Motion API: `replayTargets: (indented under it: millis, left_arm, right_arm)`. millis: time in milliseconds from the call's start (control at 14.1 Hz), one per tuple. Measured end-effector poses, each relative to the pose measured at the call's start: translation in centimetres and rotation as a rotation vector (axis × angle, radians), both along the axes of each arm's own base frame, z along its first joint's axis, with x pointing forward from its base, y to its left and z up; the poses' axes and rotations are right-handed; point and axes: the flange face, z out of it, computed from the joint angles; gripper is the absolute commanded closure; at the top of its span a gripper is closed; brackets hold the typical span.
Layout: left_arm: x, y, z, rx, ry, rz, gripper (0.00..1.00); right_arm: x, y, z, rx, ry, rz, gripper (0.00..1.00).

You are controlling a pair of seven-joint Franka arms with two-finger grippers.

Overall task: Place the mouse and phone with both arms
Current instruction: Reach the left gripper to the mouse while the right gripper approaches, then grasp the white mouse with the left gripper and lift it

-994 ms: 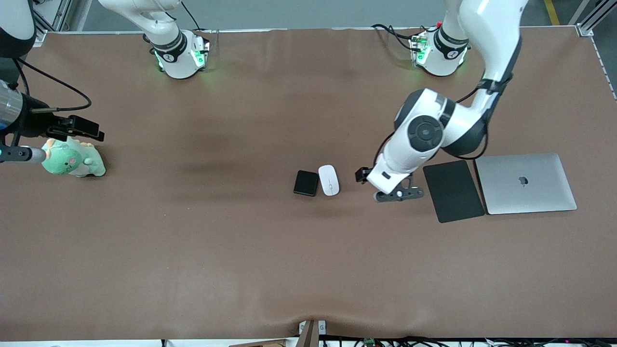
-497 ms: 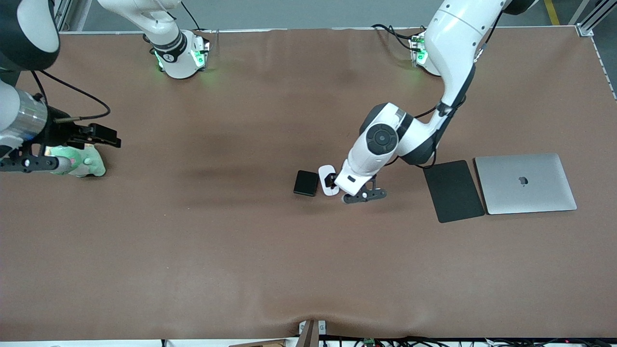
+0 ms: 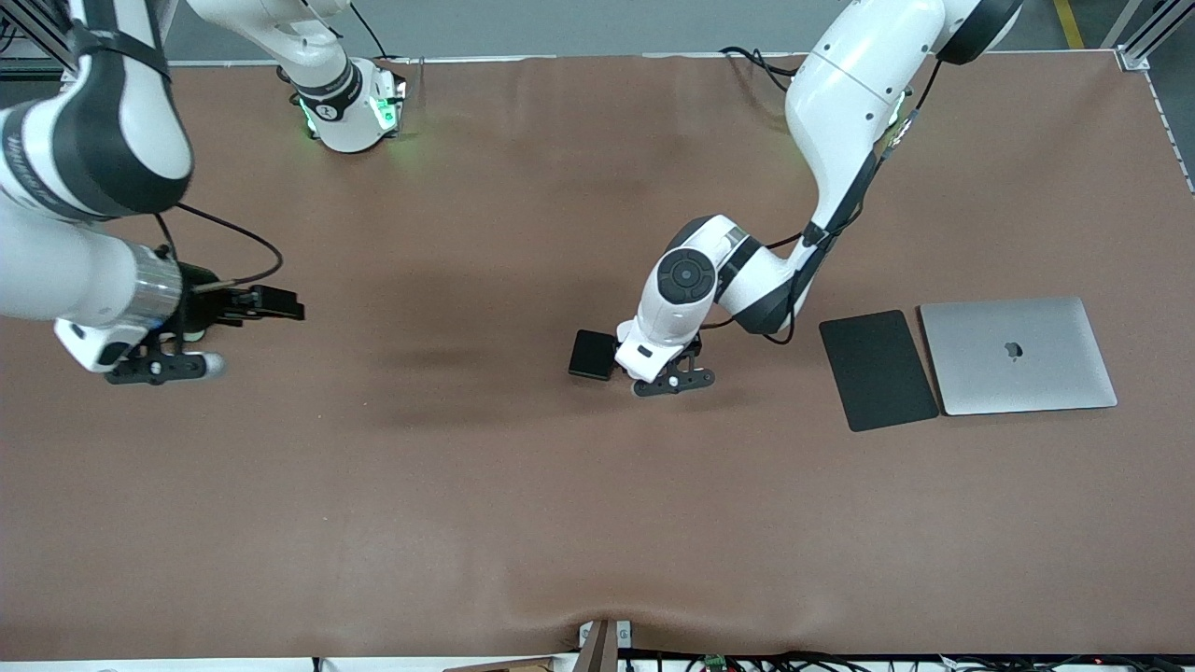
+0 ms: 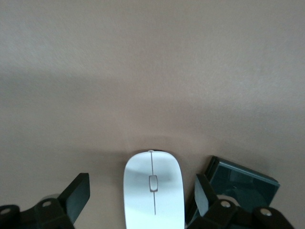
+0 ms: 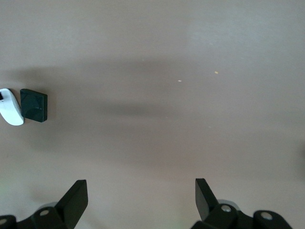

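Observation:
The white oval mouse (image 4: 153, 191) lies on the brown table between the spread fingers of my left gripper (image 4: 141, 198), which is low over it and open. In the front view the left gripper (image 3: 646, 366) covers the mouse. The small black phone (image 3: 593, 355) lies flat right beside the mouse, toward the right arm's end, close to one left finger (image 4: 206, 193). My right gripper (image 3: 154, 359) is open and empty over bare table near the right arm's end. Its wrist view shows the mouse (image 5: 10, 113) and the phone (image 5: 34, 105) small and far off.
A large flat black mat (image 3: 878, 370) and a closed silver laptop (image 3: 1018, 355) lie side by side toward the left arm's end. The brown table (image 3: 467, 485) spreads wide nearer the front camera. The two green-lit bases stand along the farthest edge.
My left gripper has moved from beside the black mat to over the mouse. My right arm has swung toward the middle, and the green plush toy near it no longer shows.

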Motion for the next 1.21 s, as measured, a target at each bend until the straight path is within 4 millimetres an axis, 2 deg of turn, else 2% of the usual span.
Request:
replayTargets:
  millis: [142, 426, 852, 1065, 1206]
  left_arm:
    - [-0.5, -0.8, -0.8, 0.007, 0.003, -0.005, 0.08]
    - [-1.1, -1.5, -1.5, 0.028, -0.004, -0.013, 0.12]
    - [-1.7, -1.8, -2.5, 0.045, -0.002, -0.031, 0.18]
    - [-1.9, -2.0, -2.7, 0.050, 0.000, -0.037, 0.33]
    - [-2.2, -2.2, -2.7, 0.051, -0.002, -0.043, 0.37]
  right_arm:
    - [-0.1, 2.3, -0.3, -0.002, -0.007, 0.021, 0.00]
    - [-0.7, 5.2, -0.1, -0.016, 0.003, -0.015, 0.00]
    - [-2.9, 13.1, 0.5, -0.057, 0.020, -0.103, 0.00]
    - [-3.4, 15.0, 0.9, -0.064, 0.010, -0.138, 0.00]
    - [-3.7, 15.8, 1.2, -0.063, 0.006, -0.135, 0.00]
